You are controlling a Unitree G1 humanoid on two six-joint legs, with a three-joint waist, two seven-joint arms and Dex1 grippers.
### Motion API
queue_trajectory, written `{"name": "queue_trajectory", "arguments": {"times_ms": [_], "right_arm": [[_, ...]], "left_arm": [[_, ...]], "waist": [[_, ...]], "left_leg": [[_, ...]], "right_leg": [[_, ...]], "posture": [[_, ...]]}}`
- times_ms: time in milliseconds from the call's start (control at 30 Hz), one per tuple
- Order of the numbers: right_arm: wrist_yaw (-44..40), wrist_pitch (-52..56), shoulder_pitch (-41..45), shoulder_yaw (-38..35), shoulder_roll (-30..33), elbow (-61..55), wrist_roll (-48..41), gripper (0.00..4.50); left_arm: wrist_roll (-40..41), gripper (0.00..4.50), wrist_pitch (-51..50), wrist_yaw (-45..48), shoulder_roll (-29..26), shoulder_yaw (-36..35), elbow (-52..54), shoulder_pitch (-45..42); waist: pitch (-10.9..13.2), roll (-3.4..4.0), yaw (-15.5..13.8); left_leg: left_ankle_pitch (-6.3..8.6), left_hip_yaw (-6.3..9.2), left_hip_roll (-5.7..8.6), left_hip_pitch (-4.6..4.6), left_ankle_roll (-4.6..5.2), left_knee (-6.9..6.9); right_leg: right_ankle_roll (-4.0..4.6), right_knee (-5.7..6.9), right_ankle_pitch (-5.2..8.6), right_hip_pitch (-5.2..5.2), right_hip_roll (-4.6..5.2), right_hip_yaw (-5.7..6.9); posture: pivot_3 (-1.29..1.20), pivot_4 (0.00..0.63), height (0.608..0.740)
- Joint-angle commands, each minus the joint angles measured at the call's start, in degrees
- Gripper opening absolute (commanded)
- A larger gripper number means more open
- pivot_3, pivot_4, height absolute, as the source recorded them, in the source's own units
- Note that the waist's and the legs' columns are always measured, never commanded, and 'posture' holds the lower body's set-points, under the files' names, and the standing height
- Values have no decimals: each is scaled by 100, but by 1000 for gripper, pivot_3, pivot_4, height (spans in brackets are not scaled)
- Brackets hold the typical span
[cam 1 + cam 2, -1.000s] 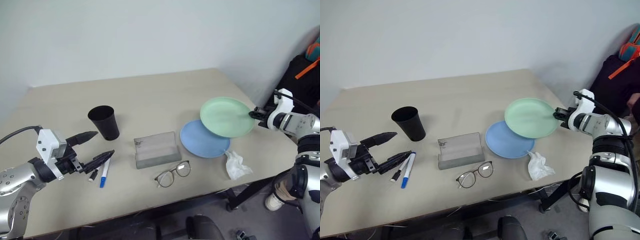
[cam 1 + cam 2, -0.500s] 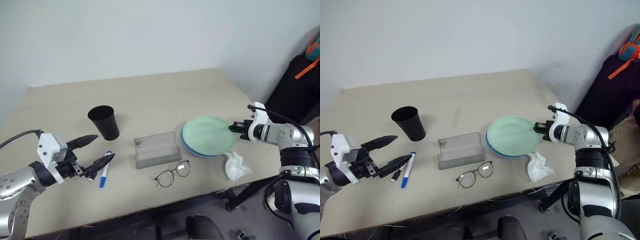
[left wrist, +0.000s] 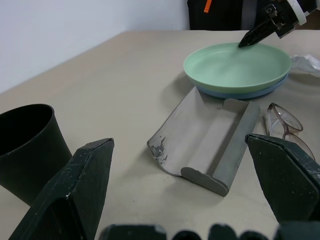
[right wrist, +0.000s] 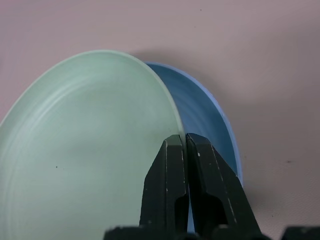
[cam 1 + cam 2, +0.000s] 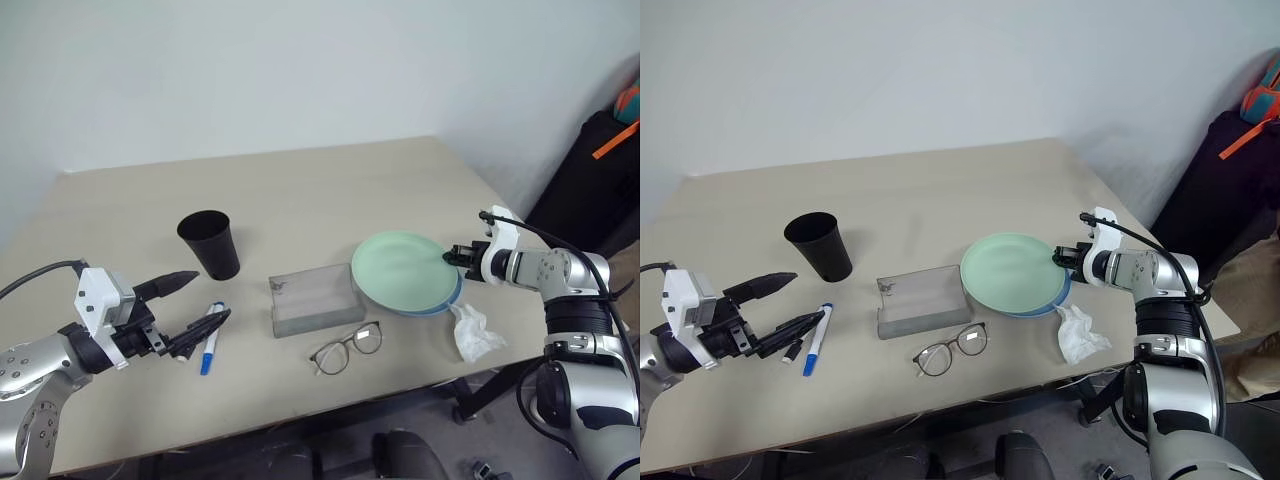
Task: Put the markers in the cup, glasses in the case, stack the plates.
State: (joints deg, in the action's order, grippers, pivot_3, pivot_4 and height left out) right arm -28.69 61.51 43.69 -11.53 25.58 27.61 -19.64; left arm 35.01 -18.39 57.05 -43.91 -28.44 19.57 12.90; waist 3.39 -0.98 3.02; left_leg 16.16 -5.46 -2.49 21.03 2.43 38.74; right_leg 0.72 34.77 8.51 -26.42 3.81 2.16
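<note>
The mint green plate [image 5: 402, 272] lies over the light blue plate [image 5: 443, 304], shifted a little toward the case, so a sliver of blue shows at its right. My right gripper [image 5: 452, 256] is shut on the green plate's right rim [image 4: 172, 120]. The grey case [image 5: 312, 298] lies open at the table's middle, with the glasses [image 5: 346, 347] in front of it. The black cup [image 5: 211, 243] stands upright to the left. Two markers [image 5: 208, 345] lie in front of the cup. My left gripper [image 5: 212, 293] hovers open just above them, holding nothing.
A crumpled white tissue [image 5: 472, 332] lies near the front right edge of the table [image 5: 300, 190], right of the plates. Dark bags [image 5: 600, 160] stand beyond the table's right side.
My right gripper has carried the green plate left and down, from above the table's right edge onto the blue plate. The left arm has stayed where it was.
</note>
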Motion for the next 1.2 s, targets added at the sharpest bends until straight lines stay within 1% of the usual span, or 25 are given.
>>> {"name": "queue_trajectory", "arguments": {"times_ms": [33,233,600,733,767,800,833,900,933,1033,1100,1200], "right_arm": [[23,-147,104,-64,110,-56,-13,21],[-1,-155,105,-65,213,-6,-15,21],[51,-351,63,-72,184,159,19,21],[46,-416,56,-48,191,194,29,1034],[15,-447,52,-21,208,171,37,1458],[-76,-464,42,30,258,112,39,1779],[-232,-508,35,98,341,22,36,2099],[-635,-579,11,238,549,-167,-14,2099],[-974,-606,-34,351,729,-363,-78,2099],[-2026,-701,-318,739,1381,-1076,-238,2099],[-2588,-873,-575,968,1789,-1504,-266,2099],[-3558,-987,-1015,1297,2510,-2180,-386,2099]], "left_arm": [[146,4499,50,-9,-44,-215,186,-57],[138,4499,50,-27,-27,-202,201,-47],[128,4499,42,-74,-38,-177,213,-89],[127,4499,42,-92,-51,-186,218,-96],[126,4499,44,-95,-52,-183,221,-97],[128,4499,41,-103,-52,-181,229,-98],[130,4499,39,-110,-51,-179,233,-102],[128,4499,38,-120,-49,-174,239,-105],[126,4499,38,-124,-50,-174,241,-104],[141,4499,24,-130,-58,-198,257,-90],[157,4499,9,-114,-69,-221,265,-77],[212,4499,-27,-46,-103,-254,277,-66]], "waist": [[0,0,0],[0,0,1],[0,0,2],[0,0,2],[0,0,2],[0,0,2],[0,0,2],[1,1,-3],[1,2,-10],[3,5,-29],[2,2,-28],[1,0,-28]], "left_leg": [[0,0,0,0,0,0],[0,0,0,-1,1,0],[0,0,0,0,0,0],[0,0,-1,0,0,0],[0,0,-1,0,0,0],[0,0,0,0,0,0],[0,0,-1,0,0,0],[0,0,-2,0,0,0],[0,1,-2,1,1,-1],[-1,6,0,6,11,-1],[0,6,-2,5,19,-2],[21,3,-4,1,-4,-1]], "right_leg": [[0,0,0,0,0,0],[0,1,0,-1,-1,1],[0,0,0,-1,-1,1],[0,0,0,-1,-1,2],[0,0,0,-1,-1,2],[0,0,0,-1,-1,2],[0,0,0,-1,-1,2],[0,-1,0,-1,0,2],[0,-2,0,-2,1,1],[0,-3,0,-5,5,2],[0,-6,1,-3,5,4],[0,-9,1,-2,5,10]], "posture": [[0,0,738],[0,0,738],[0,0,738],[0,0,738],[0,0,738],[0,0,738],[0,0,738],[0,0,738],[0,0,738],[0,0,738],[0,0,738],[0,0,738]]}}
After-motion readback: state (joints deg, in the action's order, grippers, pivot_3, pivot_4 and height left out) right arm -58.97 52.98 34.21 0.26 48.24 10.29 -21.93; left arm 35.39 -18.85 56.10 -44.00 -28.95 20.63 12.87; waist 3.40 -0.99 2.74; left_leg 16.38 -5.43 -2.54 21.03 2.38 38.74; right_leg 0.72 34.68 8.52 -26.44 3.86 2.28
